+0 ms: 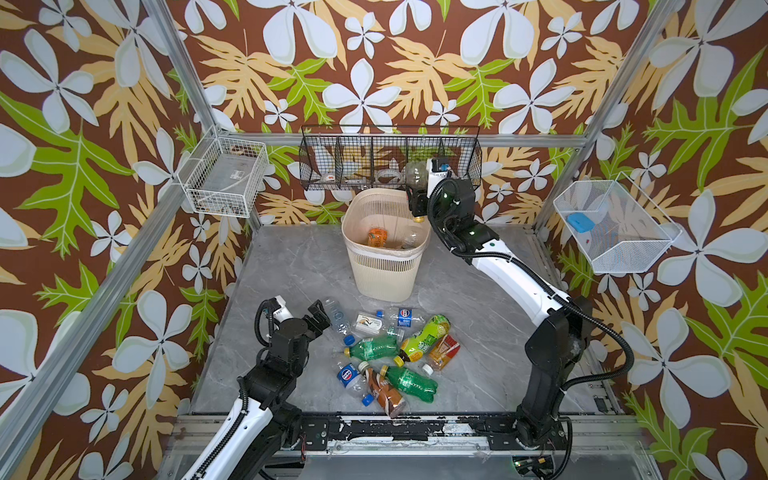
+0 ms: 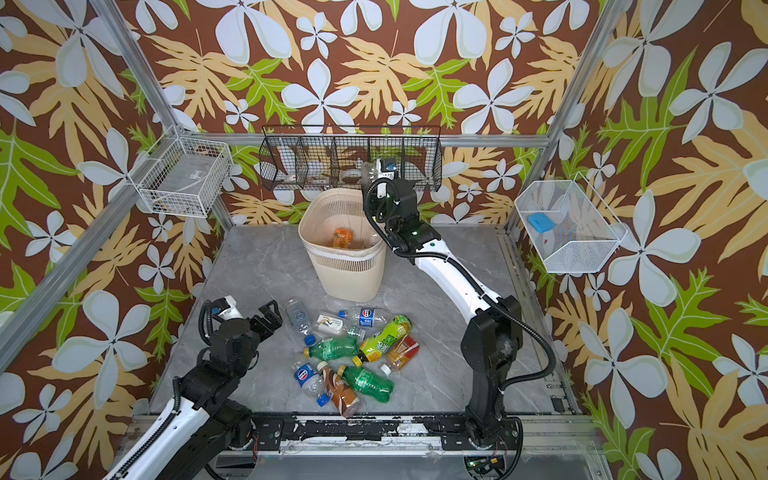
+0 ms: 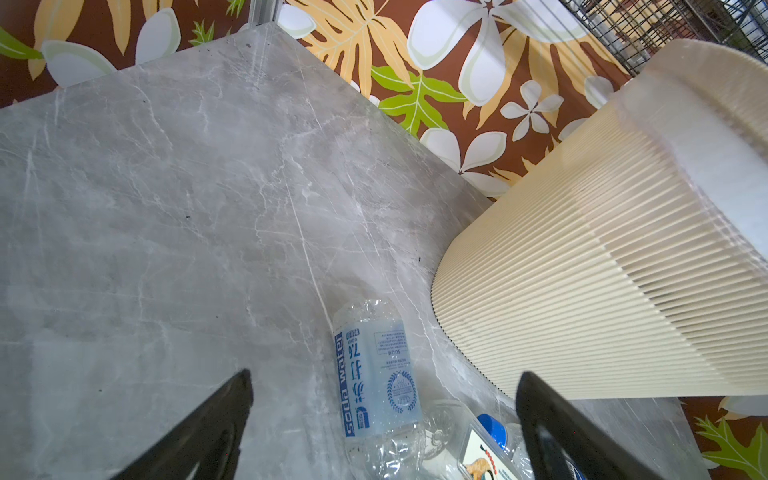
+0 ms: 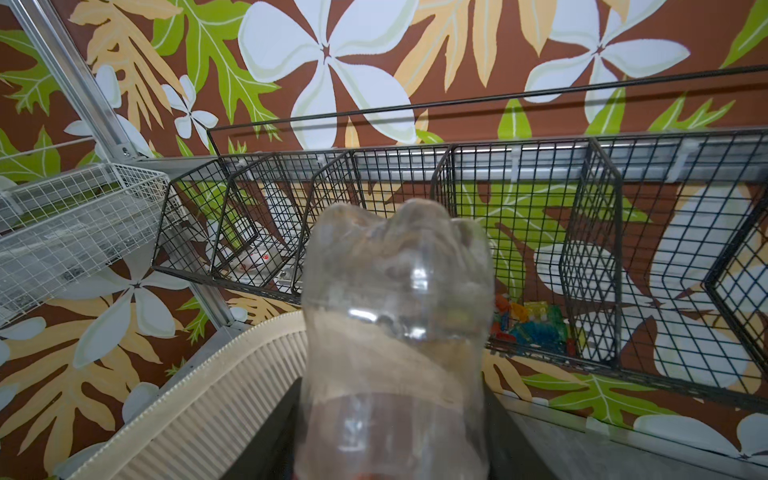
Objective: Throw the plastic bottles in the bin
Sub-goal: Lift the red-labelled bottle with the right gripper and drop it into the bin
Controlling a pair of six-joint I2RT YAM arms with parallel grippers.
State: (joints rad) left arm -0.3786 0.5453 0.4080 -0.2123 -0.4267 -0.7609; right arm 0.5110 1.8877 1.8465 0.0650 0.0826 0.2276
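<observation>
My grey marble-patterned desk [image 1: 478, 332] bears the tall beige slotted plastic bin [image 1: 384, 270] toward its far edge; a heap of small clear, green and brown plastic bottles [image 1: 372, 347] lies nearer its front edge.

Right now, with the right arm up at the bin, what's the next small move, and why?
Probably open the right gripper. It is shut on a clear bottle, held cap down, and in a top view the cap seems to hang over the opening of the bin, near its right rim. Clearance from that rim is hard to judge.
</observation>
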